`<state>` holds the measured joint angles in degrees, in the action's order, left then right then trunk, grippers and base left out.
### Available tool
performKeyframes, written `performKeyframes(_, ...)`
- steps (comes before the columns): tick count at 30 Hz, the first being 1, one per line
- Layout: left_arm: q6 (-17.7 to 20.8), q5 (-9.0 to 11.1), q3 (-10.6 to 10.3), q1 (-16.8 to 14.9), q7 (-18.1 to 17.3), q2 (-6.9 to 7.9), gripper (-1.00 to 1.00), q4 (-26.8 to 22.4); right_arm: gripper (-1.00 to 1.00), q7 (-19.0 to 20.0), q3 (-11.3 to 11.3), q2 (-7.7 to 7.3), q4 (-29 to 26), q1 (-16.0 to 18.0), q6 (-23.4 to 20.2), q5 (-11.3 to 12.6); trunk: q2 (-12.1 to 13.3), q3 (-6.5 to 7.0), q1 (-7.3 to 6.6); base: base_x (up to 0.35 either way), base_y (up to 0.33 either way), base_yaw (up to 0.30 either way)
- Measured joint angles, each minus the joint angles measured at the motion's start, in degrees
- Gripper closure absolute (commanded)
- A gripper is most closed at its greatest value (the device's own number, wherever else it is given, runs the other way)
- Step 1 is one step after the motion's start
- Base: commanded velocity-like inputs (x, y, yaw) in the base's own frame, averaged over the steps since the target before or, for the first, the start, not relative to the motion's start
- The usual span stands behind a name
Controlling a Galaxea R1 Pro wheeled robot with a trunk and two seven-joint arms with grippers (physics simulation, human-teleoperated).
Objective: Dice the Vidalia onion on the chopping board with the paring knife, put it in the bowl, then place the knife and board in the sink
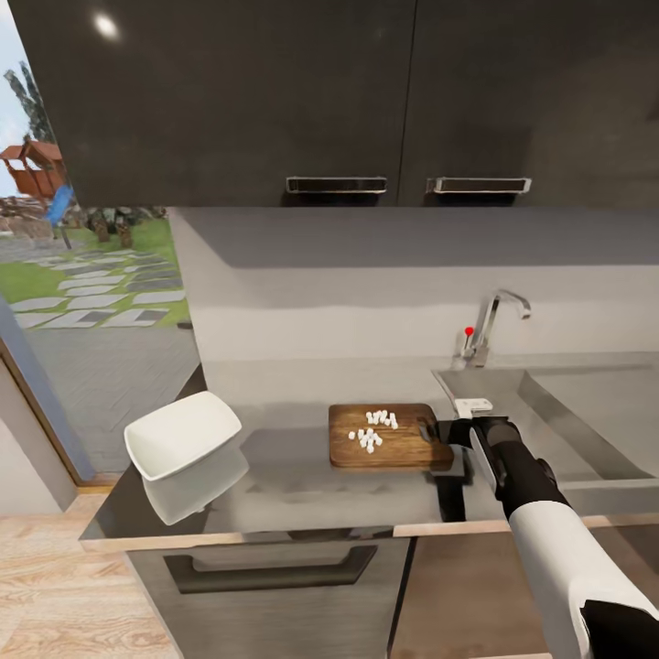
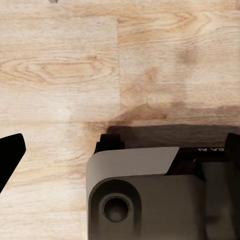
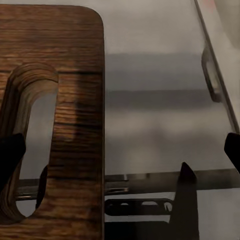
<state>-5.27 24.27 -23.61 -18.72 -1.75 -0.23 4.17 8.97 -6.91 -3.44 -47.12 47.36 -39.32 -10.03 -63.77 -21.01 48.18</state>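
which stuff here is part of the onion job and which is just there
Part of the job:
- diced onion on the chopping board
- bowl, empty, on the countertop
- sink
- right gripper at the board's right end

Just there:
- tap with red knob
- wall cabinets
- window
- wooden floor

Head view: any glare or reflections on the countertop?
Head view: the bowl mirrors in the glossy countertop, and a highlight sits on the upper cabinet. Right wrist view: a soft shadow band crosses the steel beside the chopping board.
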Motion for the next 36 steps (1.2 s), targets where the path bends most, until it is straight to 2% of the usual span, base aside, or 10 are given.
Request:
performKeyframes(18, 0.0, 0.0, 0.0, 0.01, 0.0, 0.0, -1.0, 0.0, -1.0, -0.02, 0.34, 0.07, -0.65, 0.06, 0.12, -0.27, -7.23, -3.22, 3.95, 0.0, 0.0, 0.0)
performKeyframes(21, 0.01, 0.0, 0.0, 0.01, 0.0, 0.0, -1.0, 0.0, -1.0, 0.02, 0.34, 0.08, -1.13, 0.05, 0.13, 0.44, -8.44, -3.77, 4.61, 0.0, 0.0, 0.0)
performKeyframes(27, 0.08, 0.0, 0.0, 0.01, 0.0, 0.0, -1.0, 0.0, -1.0, 0.01, 0.42, 0.08, -1.12, 0.05, 0.2, 0.35, -8.46, -3.77, 4.62, 0.0, 0.0, 0.0)
performKeyframes(28, 0.07, 0.0, 0.0, 0.01, 0.0, 0.0, -1.0, 0.0, 1.0, 0.01, 0.42, 0.08, -1.11, 0.06, 0.21, 0.34, -8.46, -3.77, 4.62, 0.0, 0.0, 0.0)
performKeyframes(36, 0.09, 0.01, 0.0, 0.0, 0.0, 0.0, -1.0, 0.0, 1.0, 0.0, 0.43, 0.09, -1.07, 0.03, 0.24, 0.81, -8.45, -3.77, 4.62, 0.0, 0.0, 0.0)
